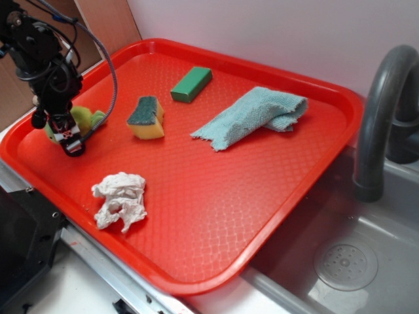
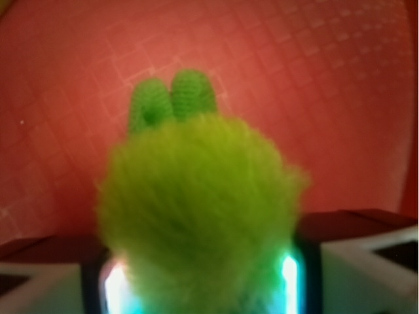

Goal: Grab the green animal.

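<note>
Straddling the turtle [image 2: 203, 216] with my gripper [image 2: 203, 288] (fingers part open, impossible to tell whether clamped on it), I'm at mid-shell, low against the tray [image 1: 216, 196].

Mostly hidden in the exterior view behind the gripper [image 1: 71, 139]: the green animal [image 1: 85, 119], only shell and a bit of limb peeking out beside the claw. Blurred and cut off at the bottom edge in the wrist view, filling the space between the fingers [image 2: 55, 278]. Impossible to tell whether truly pinched.
</note>
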### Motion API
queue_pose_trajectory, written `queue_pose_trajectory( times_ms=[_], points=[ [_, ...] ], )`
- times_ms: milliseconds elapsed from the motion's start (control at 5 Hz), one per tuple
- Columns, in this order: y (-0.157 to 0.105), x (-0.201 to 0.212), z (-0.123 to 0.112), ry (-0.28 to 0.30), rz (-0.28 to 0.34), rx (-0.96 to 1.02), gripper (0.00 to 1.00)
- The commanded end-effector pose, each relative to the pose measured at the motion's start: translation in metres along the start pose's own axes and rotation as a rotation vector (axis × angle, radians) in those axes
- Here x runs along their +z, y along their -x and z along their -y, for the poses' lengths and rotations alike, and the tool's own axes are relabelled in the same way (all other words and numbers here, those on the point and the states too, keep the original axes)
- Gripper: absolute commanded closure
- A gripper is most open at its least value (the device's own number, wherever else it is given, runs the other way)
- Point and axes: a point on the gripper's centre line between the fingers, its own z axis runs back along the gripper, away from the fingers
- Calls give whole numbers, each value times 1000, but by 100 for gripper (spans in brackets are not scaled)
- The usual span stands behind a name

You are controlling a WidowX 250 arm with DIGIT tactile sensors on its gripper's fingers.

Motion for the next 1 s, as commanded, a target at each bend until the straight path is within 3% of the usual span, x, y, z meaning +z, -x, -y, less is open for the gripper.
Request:
queue_pose_trajectory(
  times_ms=[0, 200, 400, 600, 800],
  points=[
    [-30, 91, 28, 115, -17, 224, 100],
    [-36, 148, 50, 220, 85, 228, 100],
    [-36, 189, 64, 285, 177, 207, 100],
    [-35, 206, 80, 266, 208, 175, 100],
    [-39, 197, 80, 288, 188, 117, 100]
  ],
)
